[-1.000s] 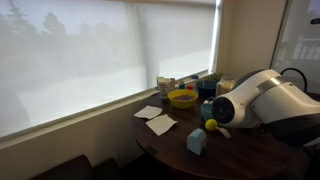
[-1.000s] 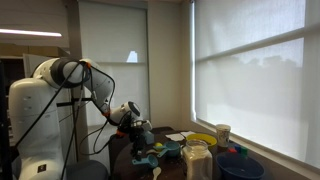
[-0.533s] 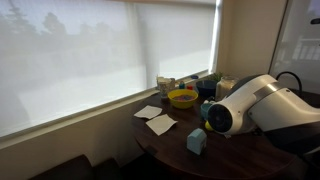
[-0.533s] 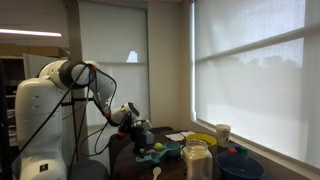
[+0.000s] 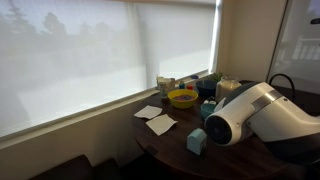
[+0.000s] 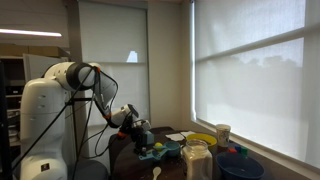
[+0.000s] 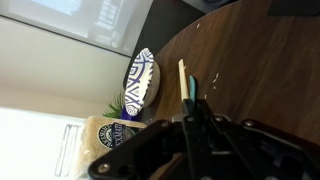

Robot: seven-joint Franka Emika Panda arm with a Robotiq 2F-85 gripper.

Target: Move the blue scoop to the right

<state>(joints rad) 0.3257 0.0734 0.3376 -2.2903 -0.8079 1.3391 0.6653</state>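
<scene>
Wrist view: pincer [image 7: 194, 112] over table [image 7: 262, 62]

On the table [image 5: 170, 148], the bowl [image 5: 183, 98] sits behind the box [image 5: 196, 141], with papers [image 5: 160, 124] beside them.

Light source: daylight, diffused through wide white roller blinds [image 5: 100, 60], seen in both exterior views. A fluorescent ceiling strip [image 6: 30, 32] glows at upper left in an exterior view.
Room: dim. My white rounded arm [image 5: 262, 112] is softly lit and shaded beneath.
Round dark-brown wooden counter [image 5: 245, 155]: murky, little detail.
Wrist view: my black tool [image 7: 195, 112] is underexposed and blurred close-up. The counter shows a pale sheen, and the lower-left corner is blown out.
</scene>
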